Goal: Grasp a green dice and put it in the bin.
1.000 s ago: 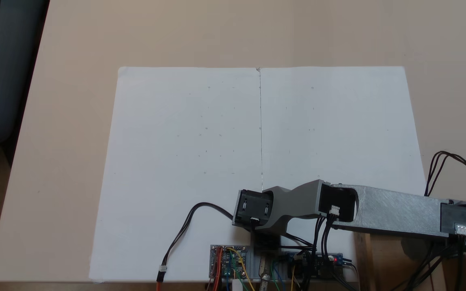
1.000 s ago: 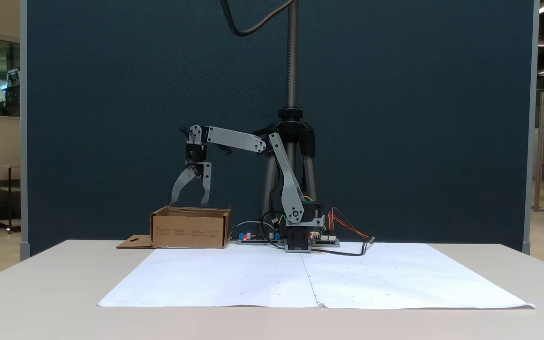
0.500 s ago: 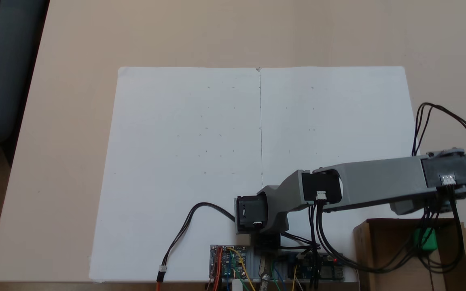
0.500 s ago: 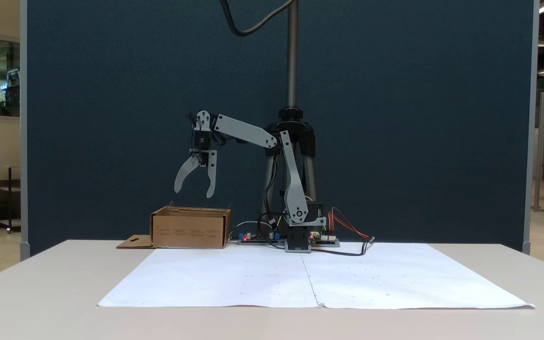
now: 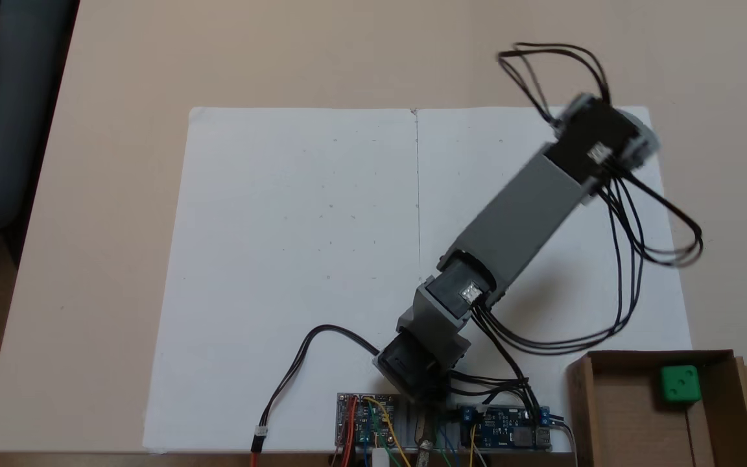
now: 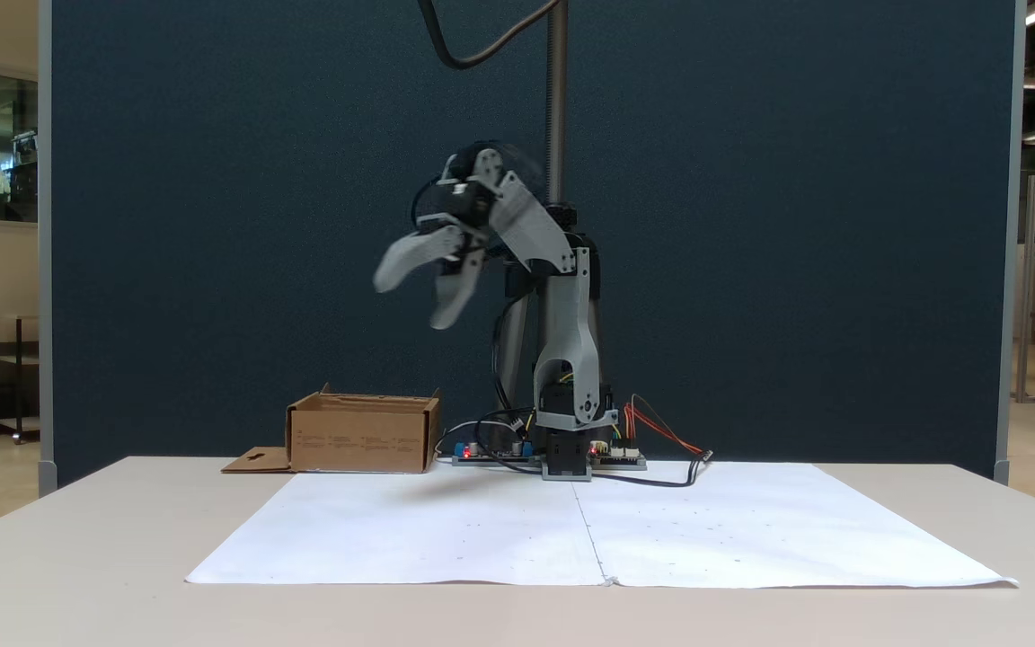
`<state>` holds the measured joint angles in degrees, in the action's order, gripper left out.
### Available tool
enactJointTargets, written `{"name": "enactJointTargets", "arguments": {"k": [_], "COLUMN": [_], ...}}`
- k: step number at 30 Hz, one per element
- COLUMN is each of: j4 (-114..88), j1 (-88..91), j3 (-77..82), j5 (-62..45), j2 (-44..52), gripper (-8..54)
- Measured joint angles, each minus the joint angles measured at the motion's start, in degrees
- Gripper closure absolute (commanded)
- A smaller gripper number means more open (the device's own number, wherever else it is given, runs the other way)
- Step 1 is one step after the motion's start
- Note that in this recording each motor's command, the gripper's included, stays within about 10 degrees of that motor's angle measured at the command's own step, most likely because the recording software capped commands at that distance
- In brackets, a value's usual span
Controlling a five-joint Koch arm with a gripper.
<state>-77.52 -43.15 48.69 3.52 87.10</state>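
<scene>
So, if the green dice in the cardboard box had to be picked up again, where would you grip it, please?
Across two opposite flat side faces of the green dice, coming straight down from above: it sits flat on the floor of the bin, whose walls block any sideways approach. The nearby wall leaves little finger room, I'd guess.

- The arm (image 6: 562, 332) rises near frame centre in a fixed view, its upper link upright and the forearm angling up to the left.
- The gripper (image 6: 410, 296) hangs blurred, upper left of centre, jaws spread apart and empty.
- Seen from above, the arm (image 5: 516, 207) reaches diagonally toward the upper right.
</scene>
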Motion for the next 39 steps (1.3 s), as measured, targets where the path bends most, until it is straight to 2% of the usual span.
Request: {"name": "enactJointTargets", "arguments": {"k": [9, 15, 19, 26, 32, 39], "j4": [9.49, 21.71, 31.9, 50.98, 63.46, 77.08], "j1": [24.61, 33.22, 37.09, 43.15, 44.56, 44.56], "j3": [1.67, 14.77, 30.41, 50.8, 60.21, 70.93], "j5": [0.09, 0.18, 0.18, -0.09, -0.09, -0.09], "j2": [0.09, 1.85, 4.66, 15.03, 22.59, 25.4], "gripper": [1.3, 1.1, 1.6, 1.4, 1.3, 3.3]}}
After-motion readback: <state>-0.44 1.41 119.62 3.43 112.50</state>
